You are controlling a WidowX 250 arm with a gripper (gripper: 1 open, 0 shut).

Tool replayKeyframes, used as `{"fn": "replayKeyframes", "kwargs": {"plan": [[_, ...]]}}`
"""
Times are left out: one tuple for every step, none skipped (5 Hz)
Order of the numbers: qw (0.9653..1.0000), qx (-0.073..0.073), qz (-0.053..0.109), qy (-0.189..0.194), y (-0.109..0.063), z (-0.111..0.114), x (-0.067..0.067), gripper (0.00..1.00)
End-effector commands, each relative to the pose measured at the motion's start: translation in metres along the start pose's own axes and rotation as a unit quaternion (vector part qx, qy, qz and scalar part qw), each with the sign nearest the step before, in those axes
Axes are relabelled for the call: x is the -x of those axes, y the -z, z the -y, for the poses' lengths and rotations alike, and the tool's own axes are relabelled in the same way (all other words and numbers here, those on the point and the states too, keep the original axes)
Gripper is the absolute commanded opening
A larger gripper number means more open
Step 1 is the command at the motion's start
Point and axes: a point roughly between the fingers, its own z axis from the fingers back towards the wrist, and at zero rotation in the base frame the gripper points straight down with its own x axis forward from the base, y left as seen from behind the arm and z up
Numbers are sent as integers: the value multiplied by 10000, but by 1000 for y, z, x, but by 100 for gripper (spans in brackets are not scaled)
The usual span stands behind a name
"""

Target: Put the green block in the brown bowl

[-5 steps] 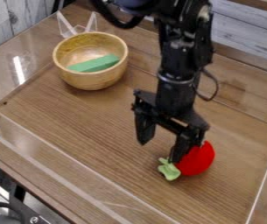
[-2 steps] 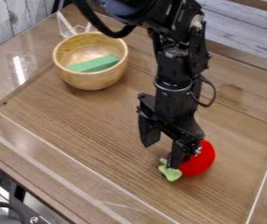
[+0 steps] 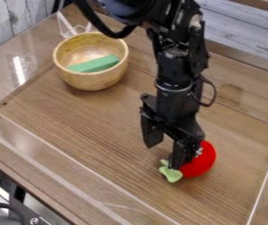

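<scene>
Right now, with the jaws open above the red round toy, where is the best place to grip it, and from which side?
Probably grip the red round toy across its round body, coming straight down from above. The gripper already points down over it with open jaws. The pale green leaf at its lower left looks thin and floppy, so avoid it.

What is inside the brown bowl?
The green block lies inside the brown bowl, on its yellowish bottom. The near rim covers the lowest part of the inside, so whether anything small sits there cannot be seen.
</scene>
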Motion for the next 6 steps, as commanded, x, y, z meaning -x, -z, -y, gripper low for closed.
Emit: {"fn": "replayKeyframes", "kwargs": {"plan": [[9995, -11, 301, -74, -10, 3, -17, 100], [9994, 8, 328, -131, -9, 3, -21, 100], [9994, 33, 311, -158, -8, 3, -24, 100], [9996, 59, 274, -81, -1, 10, -21, 100], [9997, 74, 245, -4, 5, 15, -19, 100], [9995, 85, 233, 197, 5, 16, -14, 100]]}}
